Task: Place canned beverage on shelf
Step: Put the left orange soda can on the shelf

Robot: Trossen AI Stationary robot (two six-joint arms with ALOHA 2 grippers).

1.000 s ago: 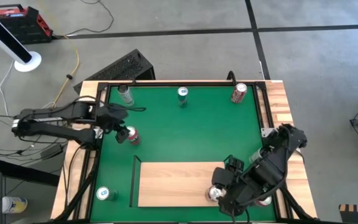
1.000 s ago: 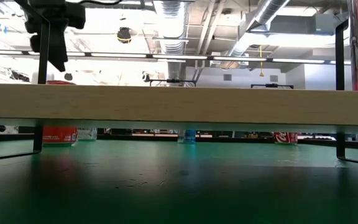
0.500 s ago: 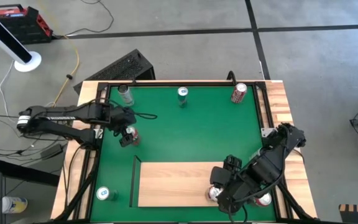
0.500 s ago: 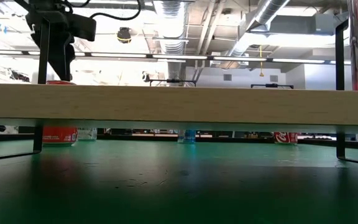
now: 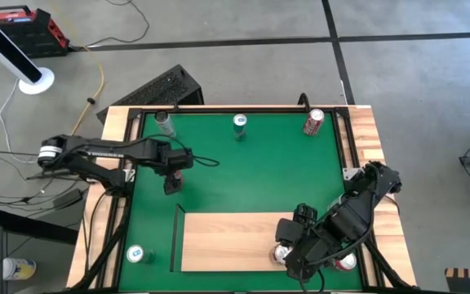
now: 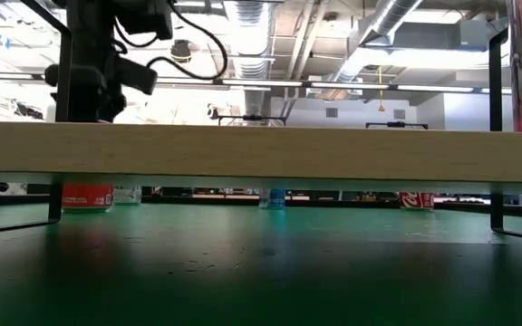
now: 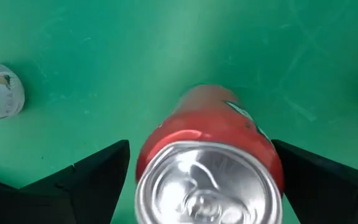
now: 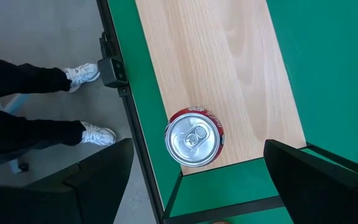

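Note:
A red can (image 7: 207, 168) with a silver top stands upright on the green mat (image 5: 251, 171). My left gripper (image 5: 170, 175) is above it and hides it in the high view. It is open, with one finger on each side of the can's top (image 7: 201, 146); no touch shows. A second red can (image 8: 194, 138) stands on the pale-wood shelf (image 5: 227, 241) at its right end. My right gripper (image 5: 288, 255) is open above that can and touches nothing. In the low view the shelf board (image 6: 261, 149) hides my left gripper's fingertips.
A silver can (image 5: 164, 122), a green can (image 5: 240, 122) and a red can (image 5: 314, 122) stand along the mat's far edge. Another green can (image 5: 138, 255) stands at the near left. A person's feet (image 8: 89, 74) show beside the table.
My left gripper has gone toward the table's right edge and a little toward its near edge, until it stands over the red can on the mat. The can showed beside it in the high view before and is now covered by it.

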